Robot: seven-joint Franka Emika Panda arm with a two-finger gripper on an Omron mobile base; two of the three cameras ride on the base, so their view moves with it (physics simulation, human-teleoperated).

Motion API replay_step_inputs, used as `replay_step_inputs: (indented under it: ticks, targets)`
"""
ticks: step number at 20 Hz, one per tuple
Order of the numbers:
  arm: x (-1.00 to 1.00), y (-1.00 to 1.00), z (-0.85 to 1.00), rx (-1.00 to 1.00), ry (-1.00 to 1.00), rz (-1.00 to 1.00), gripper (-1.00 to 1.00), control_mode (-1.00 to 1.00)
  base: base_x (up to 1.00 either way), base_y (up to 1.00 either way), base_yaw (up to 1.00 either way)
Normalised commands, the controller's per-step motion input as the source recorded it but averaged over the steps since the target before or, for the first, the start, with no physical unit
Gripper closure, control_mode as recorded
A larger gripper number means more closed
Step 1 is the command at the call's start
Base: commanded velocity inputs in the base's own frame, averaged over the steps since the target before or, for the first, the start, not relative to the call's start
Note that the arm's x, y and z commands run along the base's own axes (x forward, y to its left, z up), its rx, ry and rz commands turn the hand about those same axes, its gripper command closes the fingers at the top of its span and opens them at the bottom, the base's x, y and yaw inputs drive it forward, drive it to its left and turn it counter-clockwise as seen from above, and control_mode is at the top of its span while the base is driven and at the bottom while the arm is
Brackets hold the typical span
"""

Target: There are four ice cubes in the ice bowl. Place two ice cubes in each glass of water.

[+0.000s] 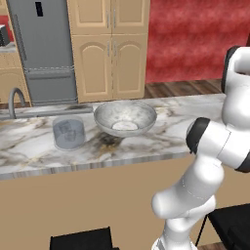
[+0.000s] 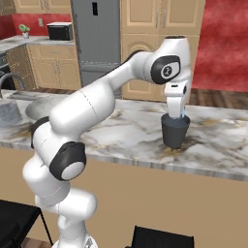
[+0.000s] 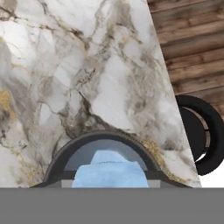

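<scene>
On the left of the marble counter (image 1: 29, 146), in the left base view, stands the translucent grey-blue tumbler (image 1: 69, 132), upright, with faint pale shapes inside that are too blurred to name. Just to its right sits the ice bowl (image 1: 125, 117), wide and shallow, mouth up; I make out no ice cubes against its whitish bottom.

Far to the right along the counter, in the right base view, the dark charcoal tumbler (image 2: 175, 131) stands upright, its long axis vertical and its open mouth facing straight up. The gripper (image 2: 176, 114) hangs directly over that mouth, pointing down, fingertips at rim level. A pale blue ice cube (image 2: 182, 114) shows between the fingers, and the hand view shows the same cube (image 3: 111, 173) sitting over the tumbler's dark rim (image 3: 57, 159). The jaws stand partly apart and appear closed on the cube's opposite flat faces.

The cube is likely light, rigid and slick, so a firm, square pinch on two parallel faces suits it best; a corner grip would probably let it slip. It has no real long axis. The tumbler looks stiff and steady, but a nudge on its rim could tip it.
</scene>
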Motion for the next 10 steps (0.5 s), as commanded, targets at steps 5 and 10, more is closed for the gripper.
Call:
replay_step_inputs:
  ticks: [5, 10]
  targets:
    - [0.24, 0.01, -0.13, 0.0, 0.0, 0.0, 1.0, -1.0, 0.0, 0.0, 0.0]
    - [0.15, 0.0, -0.2, 0.0, 0.0, 0.01, 1.0, -1.0, 0.0, 0.0, 0.0]
